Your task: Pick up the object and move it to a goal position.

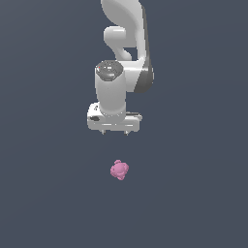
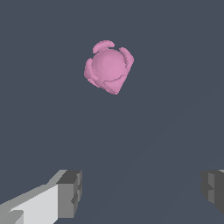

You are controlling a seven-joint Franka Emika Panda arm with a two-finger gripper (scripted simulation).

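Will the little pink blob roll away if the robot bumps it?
Maybe a little. The pink blob looks roundish, so a nudge could roll it, but its knobbly bumps would probably stop it soon. Those bumps may also give the open gripper fingers something to catch.

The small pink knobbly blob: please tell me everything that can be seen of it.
The small pink knobbly blob is a roughly round, matte pink lump with curved ridges around a smooth dome, seen clearly in the wrist view. It lies alone on the plain dark grey surface. Nothing touches it: the white robot pincer is open and apart from it.
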